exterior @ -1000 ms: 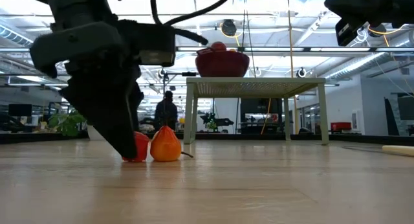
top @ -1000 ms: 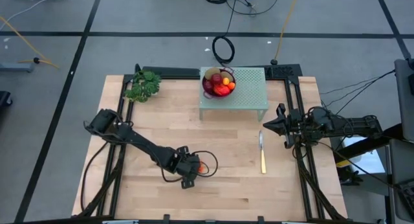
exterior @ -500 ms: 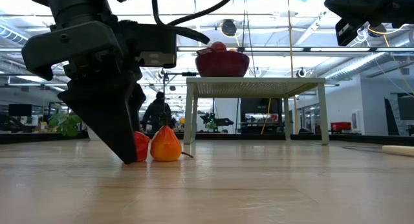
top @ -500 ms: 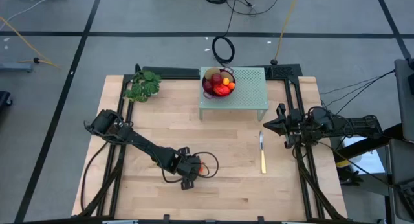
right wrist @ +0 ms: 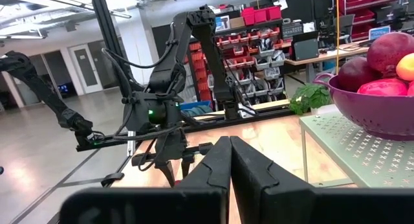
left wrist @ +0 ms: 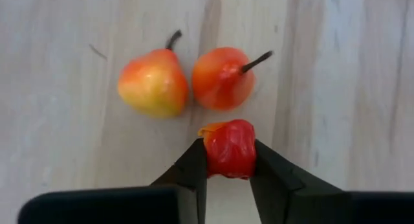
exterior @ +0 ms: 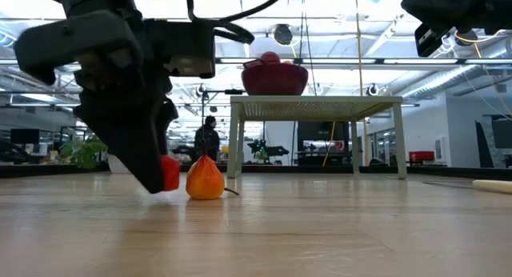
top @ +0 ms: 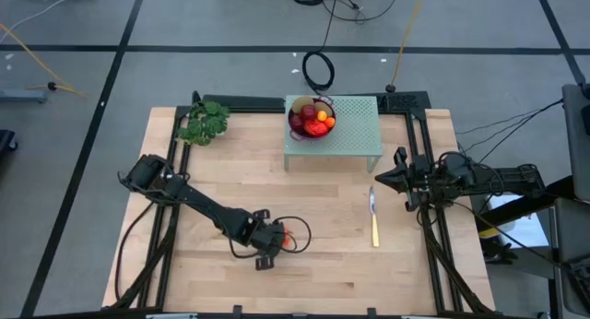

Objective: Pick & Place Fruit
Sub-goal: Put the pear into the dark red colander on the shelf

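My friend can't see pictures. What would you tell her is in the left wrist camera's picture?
The left gripper has its two dark fingers closed on a small, wrinkly red fruit on the pale wooden table. Just beyond it two fruits lie side by side: a yellow-orange pear-shaped fruit and a rounder orange-red fruit, each with a dark stem.

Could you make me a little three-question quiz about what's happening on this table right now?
1. True or false: the left gripper is pinching a small red fruit.
2. How many other small fruits lie on the table just beyond that gripper?
3. Where does the purple bowl of fruit sit? A) on the floor B) on the small green stand C) beside the knife

Key: 1 true. 2 two, one yellow-orange and one orange-red. 3 B. The right gripper waits shut at the table's right edge.
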Tool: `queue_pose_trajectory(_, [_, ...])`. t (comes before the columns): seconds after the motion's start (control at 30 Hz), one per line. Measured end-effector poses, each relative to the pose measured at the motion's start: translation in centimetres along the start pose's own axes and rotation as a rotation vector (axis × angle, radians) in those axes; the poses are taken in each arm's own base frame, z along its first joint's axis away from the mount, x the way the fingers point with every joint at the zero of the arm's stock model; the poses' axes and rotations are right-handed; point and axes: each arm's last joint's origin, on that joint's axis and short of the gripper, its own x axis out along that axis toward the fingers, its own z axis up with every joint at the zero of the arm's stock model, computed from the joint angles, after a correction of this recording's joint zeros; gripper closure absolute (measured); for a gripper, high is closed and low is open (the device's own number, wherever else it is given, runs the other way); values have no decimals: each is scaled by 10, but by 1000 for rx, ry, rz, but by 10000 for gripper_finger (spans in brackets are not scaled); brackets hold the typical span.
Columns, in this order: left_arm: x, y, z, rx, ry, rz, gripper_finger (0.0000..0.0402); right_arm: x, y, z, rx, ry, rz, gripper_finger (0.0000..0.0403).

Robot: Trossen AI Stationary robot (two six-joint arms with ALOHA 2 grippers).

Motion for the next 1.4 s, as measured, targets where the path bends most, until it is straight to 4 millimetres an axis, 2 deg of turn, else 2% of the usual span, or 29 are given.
queue_pose_trajectory(0.17, [-14, 1, 2, -9, 13, -50, 326, 0, 0, 0, 0, 1, 0, 403])
queue_pose_trajectory(0.33, [-49, 2, 9, -39, -76, -82, 318, 0, 0, 0, 0, 1, 0, 403])
queue_pose_trajectory(0.6, [-126, 15, 26, -158, -453, -7, 317, 0, 0, 0, 0, 1, 0, 403])
queue_pose_trajectory(0.8, [-166, 28, 37, -195, -719, 94, 317, 0, 0, 0, 0, 0, 0, 403])
queue_pose_trajectory(1.03, [-179, 50, 57, -138, -882, 220, 316, 0, 0, 0, 0, 0, 0, 403])
queue_pose_trajectory(1.4, [-189, 96, 83, -51, -997, 414, 316, 0, 0, 0, 4, 0, 0, 403])
